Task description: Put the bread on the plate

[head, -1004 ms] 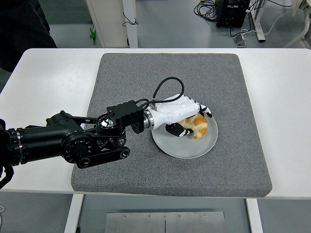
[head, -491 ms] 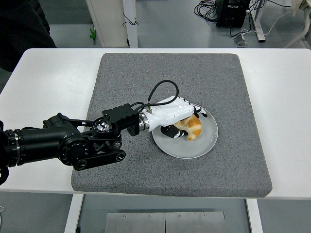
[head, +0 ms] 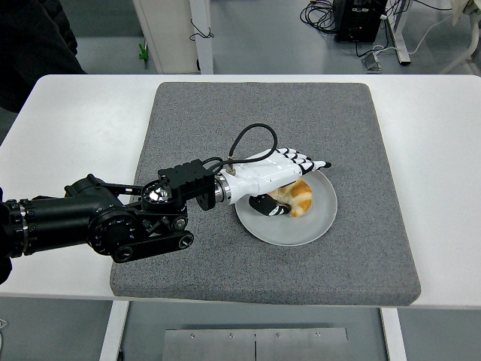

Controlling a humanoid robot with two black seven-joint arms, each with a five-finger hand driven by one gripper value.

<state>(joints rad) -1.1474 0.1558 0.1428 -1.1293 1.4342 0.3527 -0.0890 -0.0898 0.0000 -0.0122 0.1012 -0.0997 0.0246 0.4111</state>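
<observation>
A golden-brown piece of bread (head: 298, 199) lies on the grey round plate (head: 312, 226), which sits on the grey mat. My left hand (head: 289, 180), white with black pads, reaches in from the left and hovers over the plate's far half. Its fingers (head: 308, 162) are stretched out flat above the bread, and the thumb (head: 268, 206) rests low beside it. The hand holds nothing. The near side of the bread is partly hidden by the hand. My right arm is out of view.
A large grey mat (head: 346, 128) covers the middle of the white table (head: 68, 128). A person in dark clothing (head: 34, 37) stands at the top left. A black cable loop (head: 252, 139) rises from my left wrist.
The hand's fingers were curled around the bread; they have lifted and straightened, letting go of it. The bread now rests on the plate, slightly further left than before.
</observation>
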